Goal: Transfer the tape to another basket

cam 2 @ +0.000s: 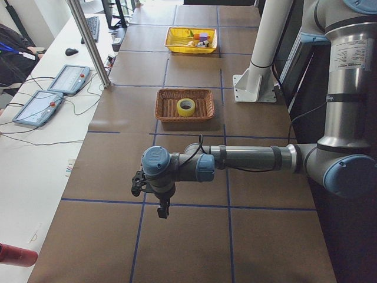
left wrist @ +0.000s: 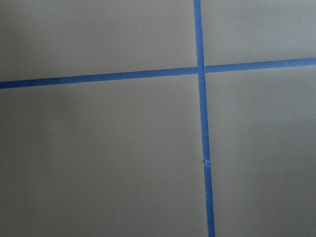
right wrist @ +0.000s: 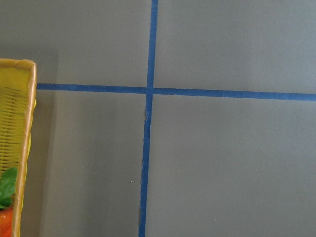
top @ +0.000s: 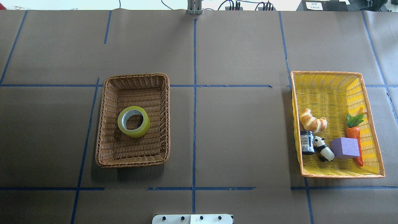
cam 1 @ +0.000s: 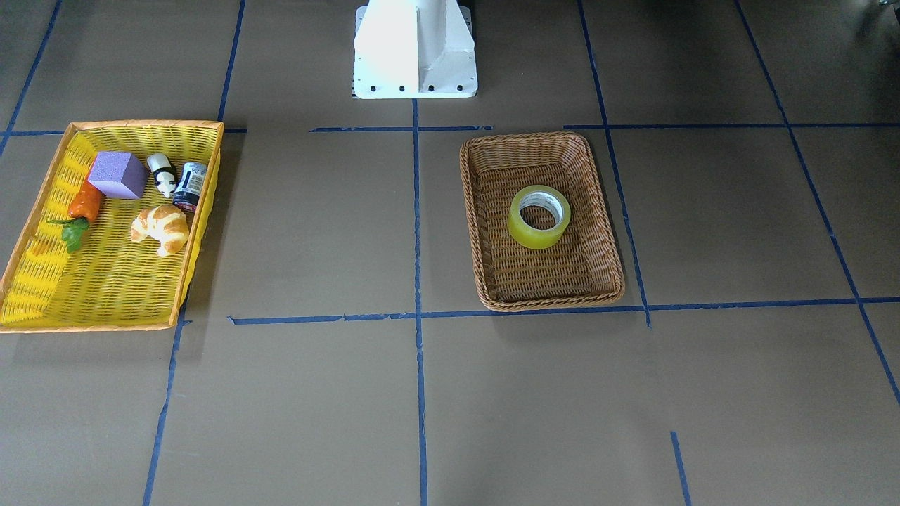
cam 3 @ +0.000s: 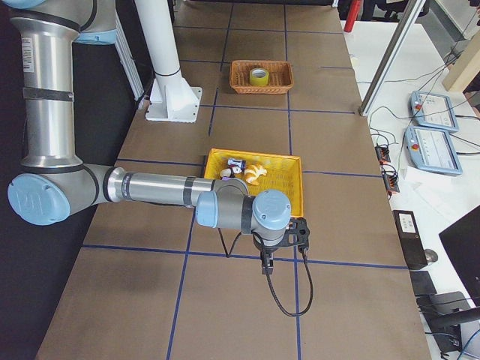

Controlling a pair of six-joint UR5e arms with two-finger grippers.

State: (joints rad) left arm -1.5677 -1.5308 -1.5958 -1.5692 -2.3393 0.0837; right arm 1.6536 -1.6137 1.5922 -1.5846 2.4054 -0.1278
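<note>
The tape [cam 1: 534,237] is a yellow roll lying flat in the middle of the brown wicker basket [cam 1: 548,303]. Both also show in the overhead view, tape [top: 136,133] in basket [top: 130,162], and small in the side views. My left gripper [cam 2: 162,210] hangs over bare table far from the basket, toward the table's left end. My right gripper [cam 3: 264,264] hangs just beyond the yellow basket, toward the right end. Both show only in side views, and both are open. Neither touches the tape.
A larger yellow basket with an orange rim [top: 339,175] holds a croissant [top: 312,121], a dark jar, a toy panda, a purple cube [top: 344,148] and a carrot. Its edge shows in the right wrist view [right wrist: 22,148]. The white robot base [cam 1: 415,49] stands at the table's back edge.
</note>
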